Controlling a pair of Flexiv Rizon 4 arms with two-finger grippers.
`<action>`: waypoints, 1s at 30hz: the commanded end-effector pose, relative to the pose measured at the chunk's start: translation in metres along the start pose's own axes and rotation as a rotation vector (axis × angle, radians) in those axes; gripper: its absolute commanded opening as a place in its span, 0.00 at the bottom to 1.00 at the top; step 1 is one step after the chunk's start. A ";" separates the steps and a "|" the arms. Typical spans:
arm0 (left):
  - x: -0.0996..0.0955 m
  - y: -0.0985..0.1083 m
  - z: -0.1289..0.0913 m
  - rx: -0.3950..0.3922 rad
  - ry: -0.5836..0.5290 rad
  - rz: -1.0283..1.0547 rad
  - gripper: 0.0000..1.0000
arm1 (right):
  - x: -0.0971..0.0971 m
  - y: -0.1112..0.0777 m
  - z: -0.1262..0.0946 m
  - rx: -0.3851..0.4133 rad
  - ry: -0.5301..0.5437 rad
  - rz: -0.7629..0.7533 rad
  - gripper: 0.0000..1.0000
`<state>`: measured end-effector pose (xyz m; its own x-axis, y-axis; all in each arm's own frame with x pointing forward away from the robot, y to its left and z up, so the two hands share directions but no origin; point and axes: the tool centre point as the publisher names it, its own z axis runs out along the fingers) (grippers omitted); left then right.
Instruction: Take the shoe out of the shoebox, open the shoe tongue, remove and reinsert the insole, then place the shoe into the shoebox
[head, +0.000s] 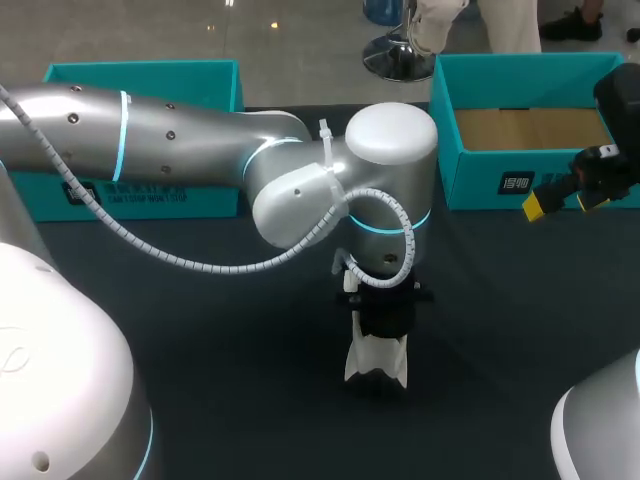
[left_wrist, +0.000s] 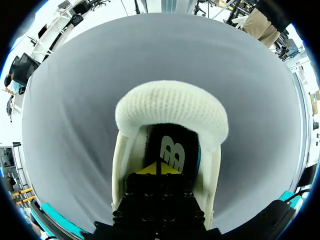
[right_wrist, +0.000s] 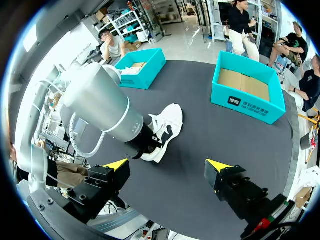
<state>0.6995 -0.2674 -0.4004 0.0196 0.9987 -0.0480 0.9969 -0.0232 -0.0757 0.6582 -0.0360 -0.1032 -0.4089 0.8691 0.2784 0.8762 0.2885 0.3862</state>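
Inside the opening of the white shoe (left_wrist: 170, 107) sits the left tool (left_wrist: 158, 170), pinched narrow.

The dark table (head: 220, 360) carries a white shoe (head: 377, 365), left box (head: 140, 195) and right box (head: 480, 180).

The dark grey table (head: 200, 350) is viewed from above and behind in the head view, facing down and forward, from far enough off that the left teal cardboard shoebox (head: 140, 72) and the right teal cardboard shoebox (head: 480, 180) are both taken in. The left wrist view is taken from very near, down along the left pincer (left_wrist: 159, 169) into the white knitted shoe (left_wrist: 170, 107), by which much of it is filled. The right wrist view is taken from higher and well back, over the right pincer (right_wrist: 167, 165), facing across the table. The shoe, the silver left arm (right_wrist: 95, 100) and both shoeboxes are shared between it and the head view.
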 end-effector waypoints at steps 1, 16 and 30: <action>0.006 0.005 -0.017 -0.012 -0.007 0.010 0.00 | 0.000 0.005 0.001 0.009 0.000 0.001 1.00; -0.003 0.026 -0.038 -0.143 -0.022 0.026 0.00 | 0.000 0.005 0.001 0.009 0.000 0.001 1.00; 0.001 0.031 -0.036 -0.181 -0.011 0.015 0.27 | 0.000 0.005 0.001 0.009 0.000 0.001 1.00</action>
<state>0.7344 -0.2665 -0.3663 0.0377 0.9975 -0.0590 0.9944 -0.0316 0.1004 0.6582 -0.0360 -0.1032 -0.4088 0.8691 0.2784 0.8762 0.2885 0.3862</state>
